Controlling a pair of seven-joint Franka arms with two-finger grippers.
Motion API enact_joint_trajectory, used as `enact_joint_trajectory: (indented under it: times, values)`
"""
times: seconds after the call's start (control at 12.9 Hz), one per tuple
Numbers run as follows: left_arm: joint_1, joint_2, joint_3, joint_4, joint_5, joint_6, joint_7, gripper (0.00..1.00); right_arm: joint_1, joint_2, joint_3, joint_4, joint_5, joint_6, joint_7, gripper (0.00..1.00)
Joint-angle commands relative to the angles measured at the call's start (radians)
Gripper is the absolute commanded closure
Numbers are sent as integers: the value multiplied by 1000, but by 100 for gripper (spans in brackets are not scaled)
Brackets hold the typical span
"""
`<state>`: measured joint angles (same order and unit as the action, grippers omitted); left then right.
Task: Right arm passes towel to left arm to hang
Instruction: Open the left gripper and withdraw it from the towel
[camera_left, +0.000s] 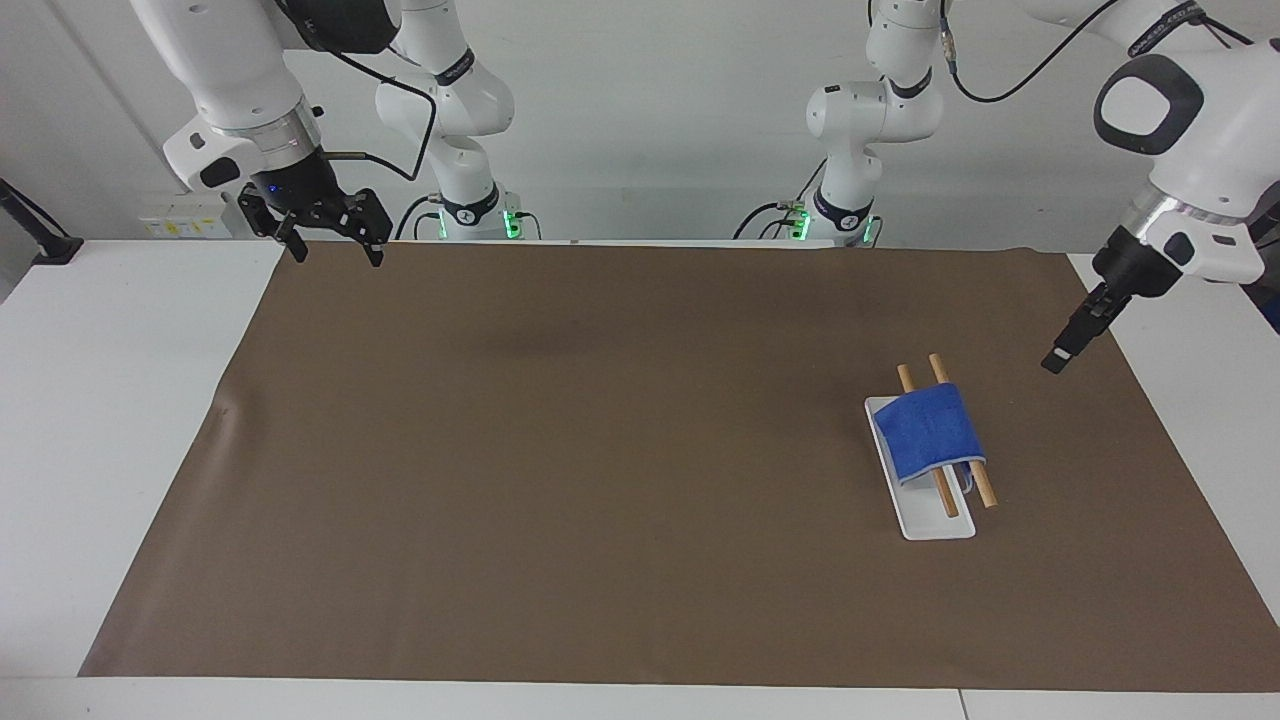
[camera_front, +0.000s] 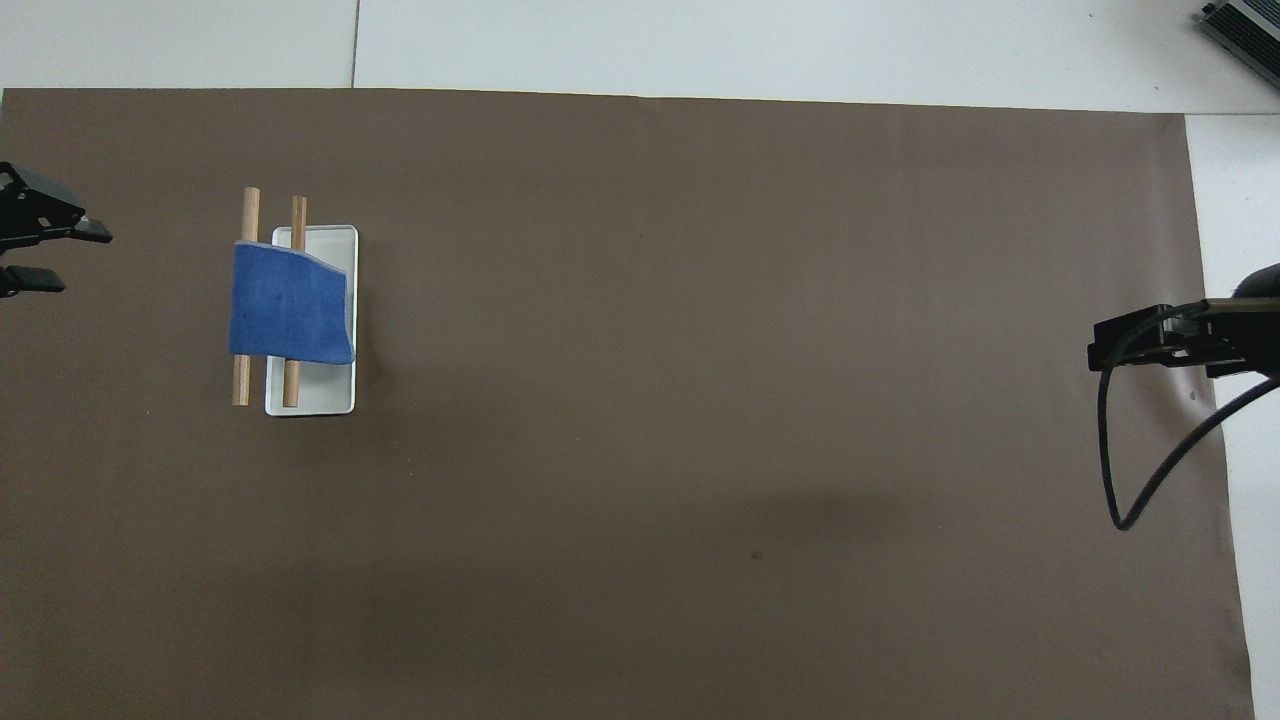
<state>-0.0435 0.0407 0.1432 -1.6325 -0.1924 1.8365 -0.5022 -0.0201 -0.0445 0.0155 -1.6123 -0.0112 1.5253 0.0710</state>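
The blue towel (camera_left: 930, 433) hangs draped over two wooden rods (camera_left: 985, 490) of a small rack with a white base (camera_left: 935, 522), at the left arm's end of the table. It also shows in the overhead view (camera_front: 290, 305). My left gripper (camera_left: 1057, 360) is open and empty, raised over the mat's edge beside the rack, apart from the towel; the overhead view shows its spread fingers (camera_front: 78, 228). My right gripper (camera_left: 332, 240), with a small blue light, is open and empty, and waits raised over the mat's edge at the right arm's end.
A brown mat (camera_left: 600, 450) covers most of the white table (camera_left: 110, 400). The right arm's black cable (camera_front: 1130, 470) loops over the mat's edge at its end. Nothing else stands on the mat.
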Motion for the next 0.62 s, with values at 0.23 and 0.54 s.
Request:
enact_joint_trajectory:
  times: [0.23, 0.54]
  values:
    - [-9, 15, -25, 195, 108, -261, 28, 37, -8, -15, -6, -15, 16, 15, -27, 0]
    - [-12, 11, -50, 247, 189, -376, 176, 40, 3, -12, -5, -12, -12, 10, -17, 0]
